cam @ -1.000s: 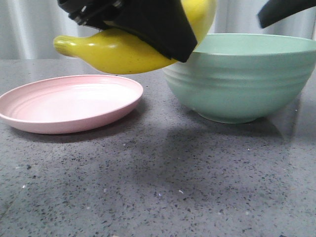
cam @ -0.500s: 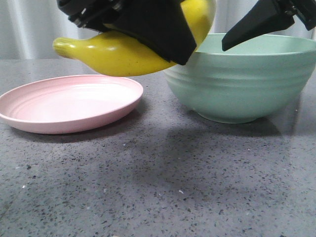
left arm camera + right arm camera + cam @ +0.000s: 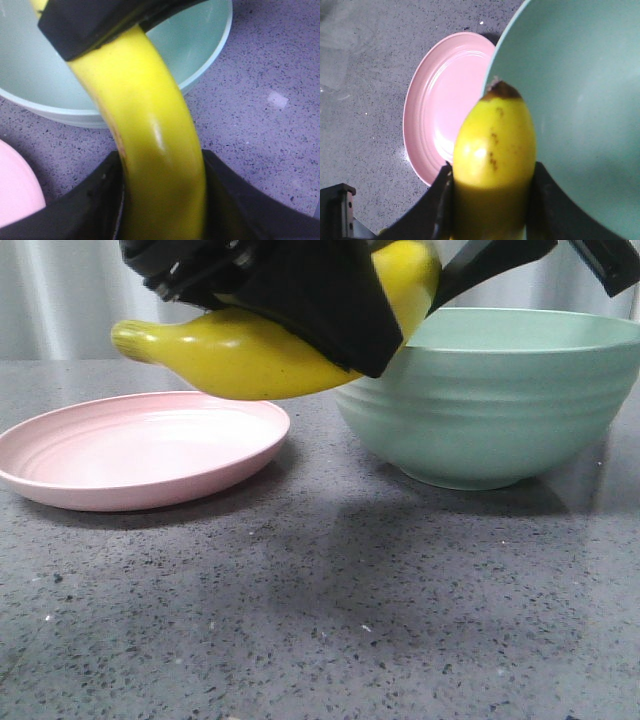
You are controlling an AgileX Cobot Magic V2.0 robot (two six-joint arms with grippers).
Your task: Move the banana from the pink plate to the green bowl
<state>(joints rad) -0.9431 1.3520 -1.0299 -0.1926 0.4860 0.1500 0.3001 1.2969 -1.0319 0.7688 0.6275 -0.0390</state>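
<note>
The yellow banana hangs in the air between the pink plate and the green bowl. Its stem end points left over the plate and its upper end rises at the bowl's left rim. My left gripper is shut on its middle, with the fingers tight on both sides in the left wrist view. My right gripper is at the banana's upper end. In the right wrist view its fingers press both sides of the banana, whose dark tip is over the bowl's rim. The plate holds nothing.
The plate and bowl stand side by side on a grey speckled tabletop, the bowl on the right. A pale curtain hangs behind them. The bowl's inside shows nothing in it.
My right gripper has come in from the upper right, moved left over the bowl and reached the banana's upper end. The banana and the left gripper have barely moved.
</note>
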